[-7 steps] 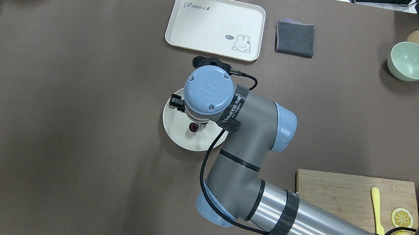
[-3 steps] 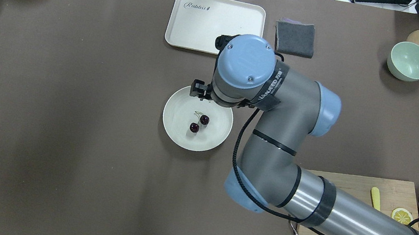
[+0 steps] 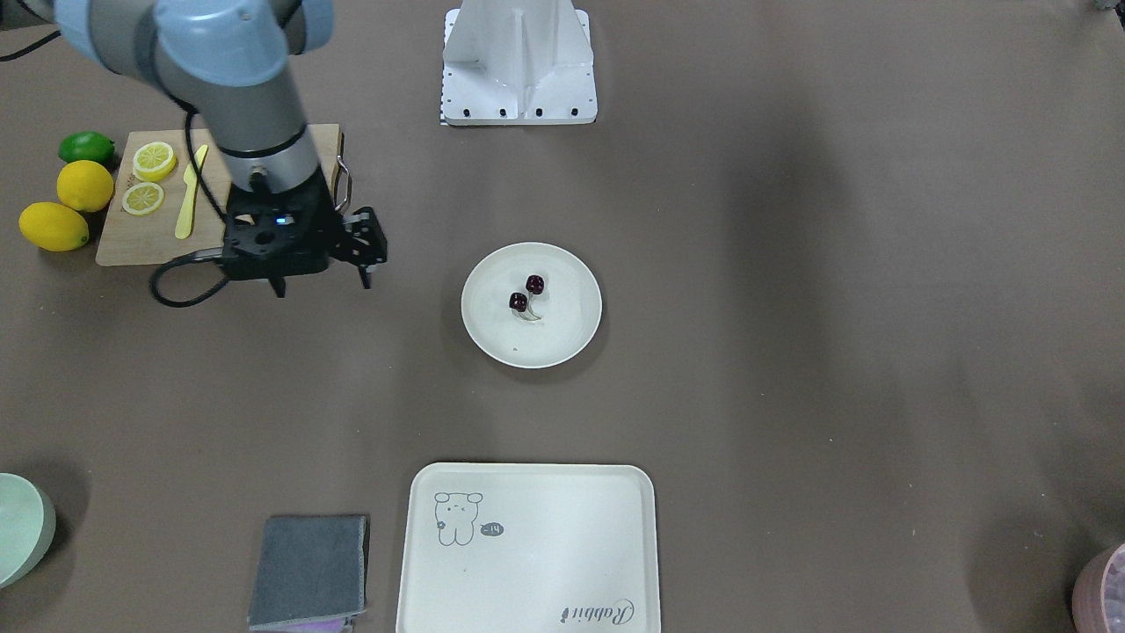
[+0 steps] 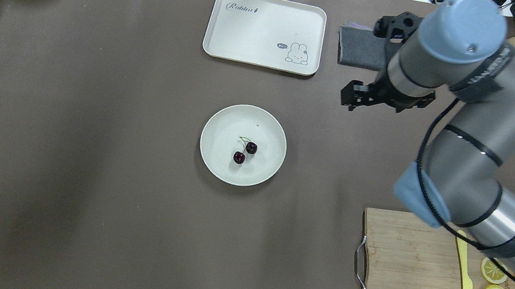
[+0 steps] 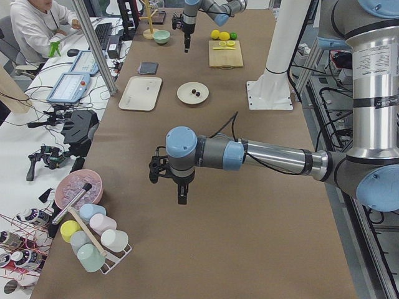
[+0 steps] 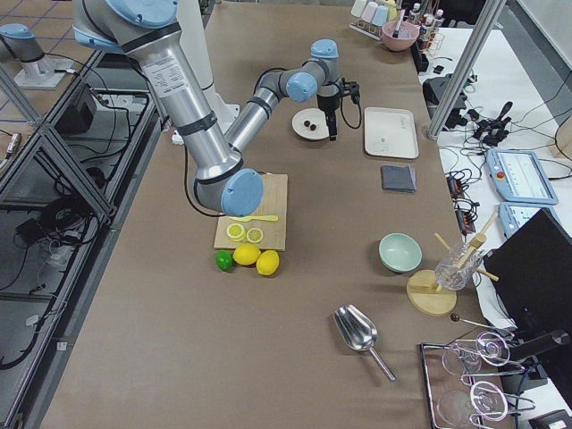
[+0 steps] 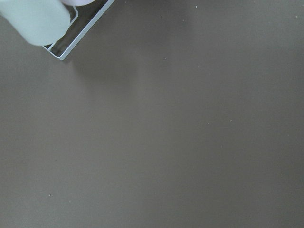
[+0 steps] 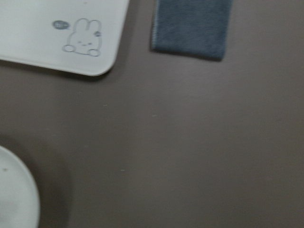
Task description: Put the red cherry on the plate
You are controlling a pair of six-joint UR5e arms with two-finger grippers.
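Observation:
The red cherry (image 4: 245,152), two dark maroon fruits joined by thin stems, lies just right of centre on the round off-white plate (image 4: 220,126) in the middle of the table. It also shows on the plate (image 3: 562,338) in the front view as the cherry (image 3: 526,294). My right gripper (image 4: 350,96) hangs well to the plate's far right, near the grey cloth, apparently open and holding nothing; the front view shows this gripper (image 3: 363,264) too. My left gripper (image 5: 181,194) appears only in the exterior left view, high over bare table, and I cannot tell whether it is open or closed.
A cream tray (image 4: 265,31) and a grey cloth (image 4: 358,47) lie beyond the plate, with a pale green bowl (image 4: 503,75) at far right. A cutting board (image 4: 413,272) carries lemon slices and a yellow knife. A cup rack (image 5: 93,240) stands near the left arm.
The right gripper was low over the plate, covering one cherry. It rose and swung away to the far right, leaving both cherries lying on the plate.

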